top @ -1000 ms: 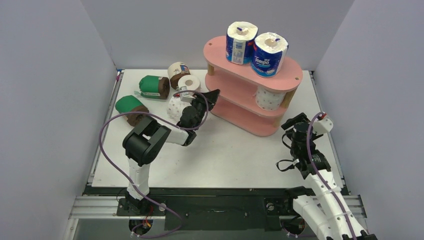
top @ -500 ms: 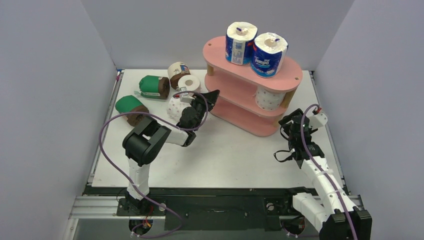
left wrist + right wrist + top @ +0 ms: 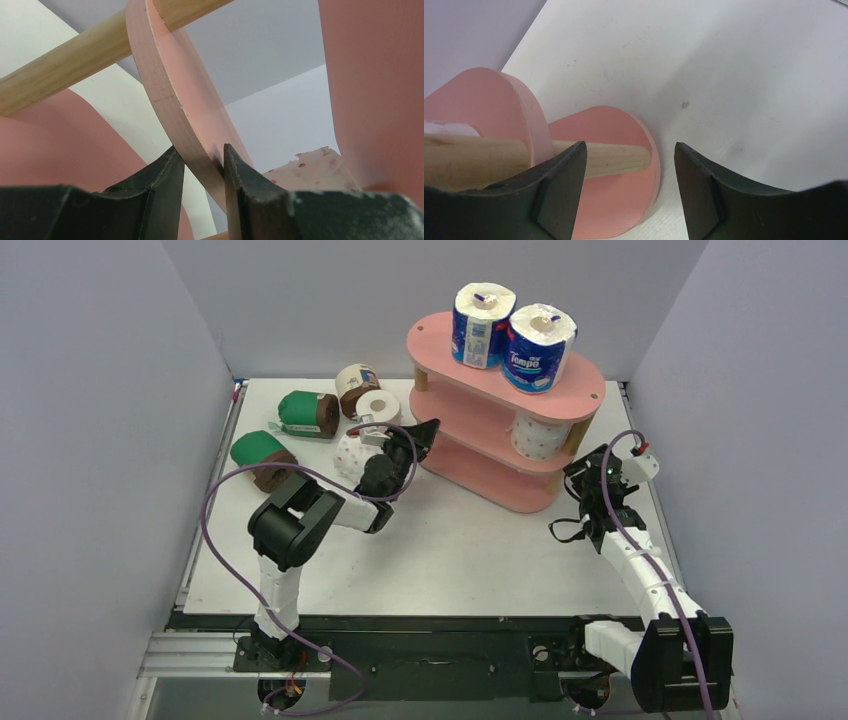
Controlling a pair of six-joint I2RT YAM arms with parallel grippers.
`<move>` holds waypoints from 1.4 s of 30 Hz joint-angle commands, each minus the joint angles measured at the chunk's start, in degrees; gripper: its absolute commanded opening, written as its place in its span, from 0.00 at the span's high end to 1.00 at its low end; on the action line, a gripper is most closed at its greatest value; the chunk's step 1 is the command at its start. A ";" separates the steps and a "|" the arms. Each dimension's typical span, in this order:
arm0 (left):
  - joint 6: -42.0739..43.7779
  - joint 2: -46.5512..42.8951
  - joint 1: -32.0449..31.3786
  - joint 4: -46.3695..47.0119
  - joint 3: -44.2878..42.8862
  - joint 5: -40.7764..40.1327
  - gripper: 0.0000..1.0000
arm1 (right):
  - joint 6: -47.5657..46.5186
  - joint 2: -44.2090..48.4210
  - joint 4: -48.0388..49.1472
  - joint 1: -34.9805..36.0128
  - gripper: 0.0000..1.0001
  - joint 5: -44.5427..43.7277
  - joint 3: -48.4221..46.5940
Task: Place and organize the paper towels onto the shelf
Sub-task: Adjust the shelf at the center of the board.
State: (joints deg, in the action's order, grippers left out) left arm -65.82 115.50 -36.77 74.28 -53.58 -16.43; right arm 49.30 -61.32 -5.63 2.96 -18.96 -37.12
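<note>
The pink shelf [image 3: 437, 340] stands at the back right of the table. Two blue-white paper towels [image 3: 482, 325] [image 3: 538, 348] stand on its top board, and a white pink-dotted one [image 3: 537, 437] sits on the middle board. My left gripper [image 3: 420, 432] is shut on the edge of the middle board [image 3: 195, 145], with a dotted roll [image 3: 315, 167] showing beyond it. My right gripper [image 3: 578, 478] hangs open at the shelf's right end. Its fingers [image 3: 564, 175] frame a wooden post [image 3: 616, 157] and the bottom board [image 3: 609, 200] without touching them.
Loose rolls lie on the table left of the shelf: two green-wrapped [image 3: 308, 412] [image 3: 262, 458], one cream-wrapped [image 3: 356, 385], and two white [image 3: 378, 407] [image 3: 350, 452] just behind my left arm. Grey walls close in both sides.
The right arm has stretched a little forward and down, keeping its gripper at the shelf's right end. The left gripper has kept its hold on the board and stayed put.
</note>
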 commanded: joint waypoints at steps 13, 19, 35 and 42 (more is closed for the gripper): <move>4.42 1.90 -2.25 3.46 -1.46 3.20 1.00 | 1.43 -5.91 8.42 -0.77 0.39 2.34 -5.51; 5.16 2.57 -2.43 2.82 -2.79 3.67 1.00 | 2.31 -10.86 9.66 -0.77 0.39 3.16 -9.67; 4.18 8.81 -2.35 -0.44 -11.80 6.36 1.00 | 4.66 -24.03 12.12 -1.15 0.38 6.62 -20.19; 4.52 11.88 -2.40 -2.64 -16.48 7.46 1.00 | 4.95 -28.49 12.34 -2.65 0.38 8.06 -24.01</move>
State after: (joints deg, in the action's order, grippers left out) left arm -65.28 124.88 -37.04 74.72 -65.80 -18.28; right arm 52.16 -88.16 -0.54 0.30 -16.05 -56.90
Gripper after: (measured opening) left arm 0.280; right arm 0.612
